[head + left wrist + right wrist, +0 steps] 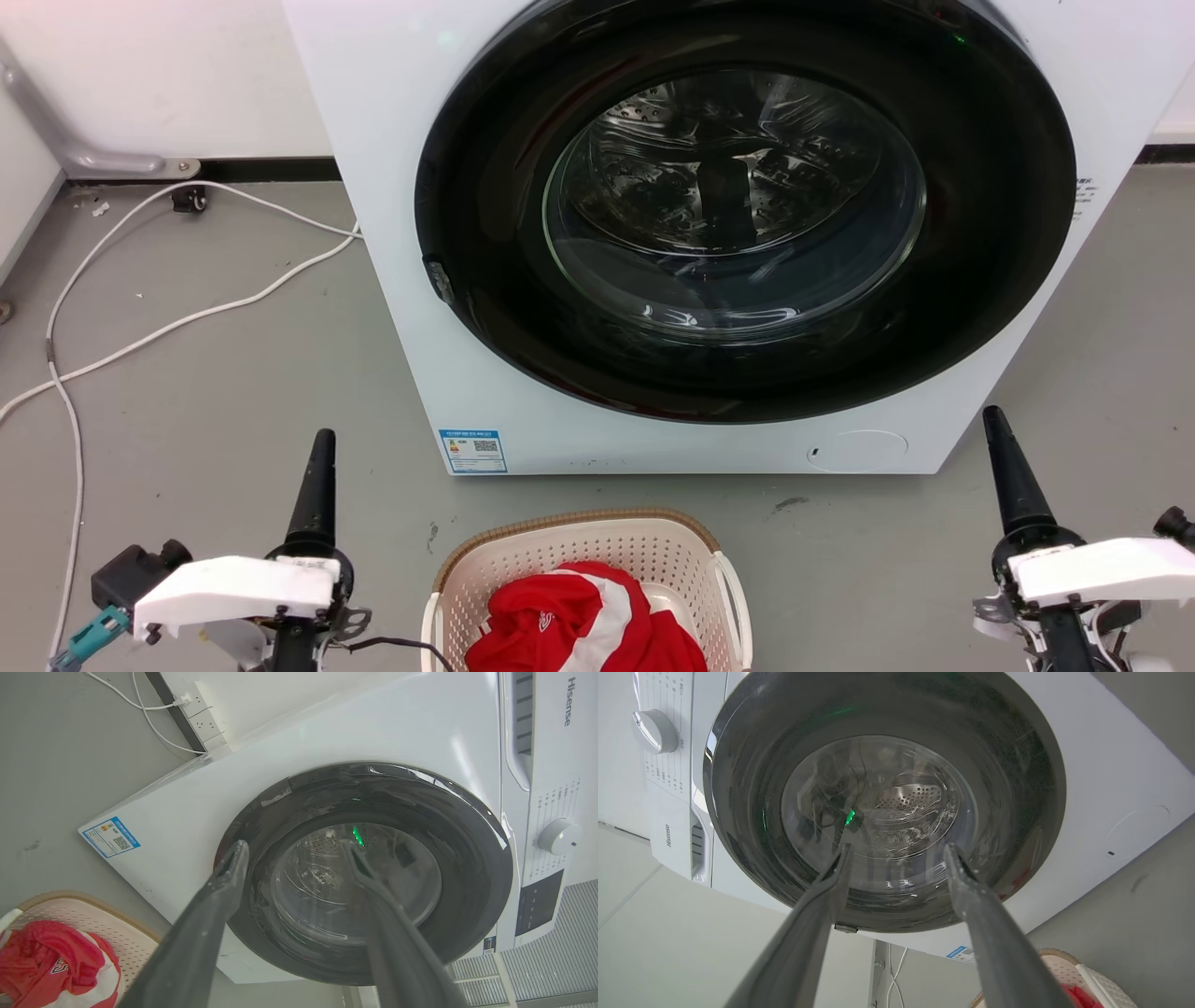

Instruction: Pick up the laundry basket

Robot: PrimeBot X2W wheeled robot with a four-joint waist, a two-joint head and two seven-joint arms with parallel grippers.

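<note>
Empty, parted left gripper (294,847) and right gripper (897,847) are held wide of the cream perforated plastic laundry basket (579,546); it could be tipped by uneven grips.

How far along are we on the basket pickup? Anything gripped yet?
Done: nothing; the laundry basket sits on the floor before the washing machine, red garment inside. In hand: left gripper and right gripper are open, empty, apart from the basket, pointing at the machine. Left: reach the side handles, grip, lift.
</note>
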